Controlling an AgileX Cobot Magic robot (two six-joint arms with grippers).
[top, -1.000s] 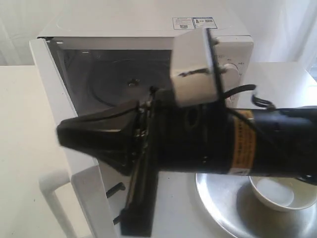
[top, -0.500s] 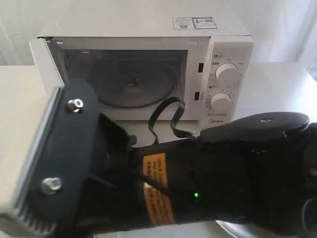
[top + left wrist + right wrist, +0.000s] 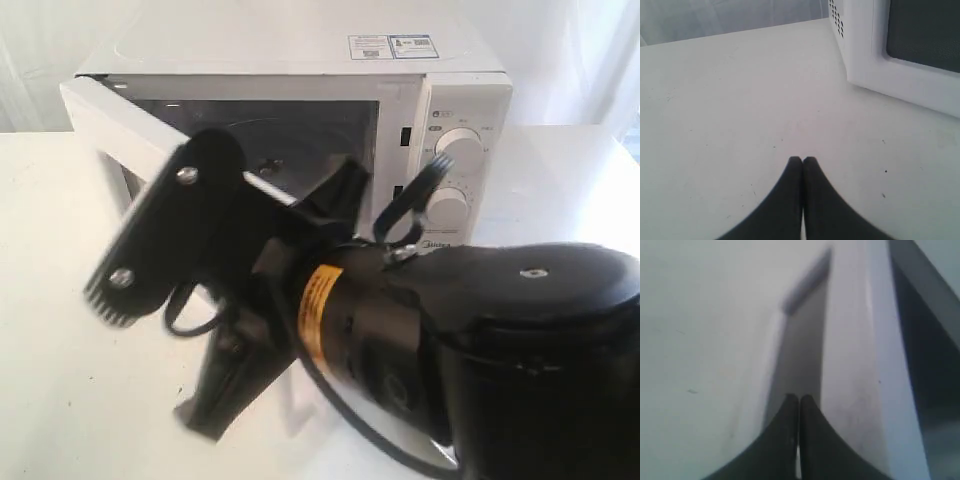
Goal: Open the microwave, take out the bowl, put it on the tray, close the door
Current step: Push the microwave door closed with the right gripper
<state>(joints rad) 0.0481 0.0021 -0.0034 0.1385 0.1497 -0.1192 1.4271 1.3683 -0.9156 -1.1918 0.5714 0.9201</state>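
Note:
The white microwave (image 3: 300, 50) stands at the back with its door (image 3: 110, 125) swung partway across the opening. My right arm fills the front of the exterior view. Its gripper (image 3: 205, 410) points down on the door's outer side. In the right wrist view the right gripper (image 3: 799, 398) is shut and empty. Its tips sit against the white door (image 3: 850, 370), beside the bar handle (image 3: 776, 340). My left gripper (image 3: 802, 159) is shut over bare table, near the door's dark window (image 3: 922, 30). The bowl and tray are hidden behind the arm.
The two dials (image 3: 458, 148) show on the microwave's right panel. The white table (image 3: 60, 330) spreads to the left of the door. Vent holes (image 3: 836, 17) mark the microwave's side in the left wrist view.
The right arm swung left and down across the view, covering the bowl and tray seen earlier. The door has moved from wide open to partway across the opening.

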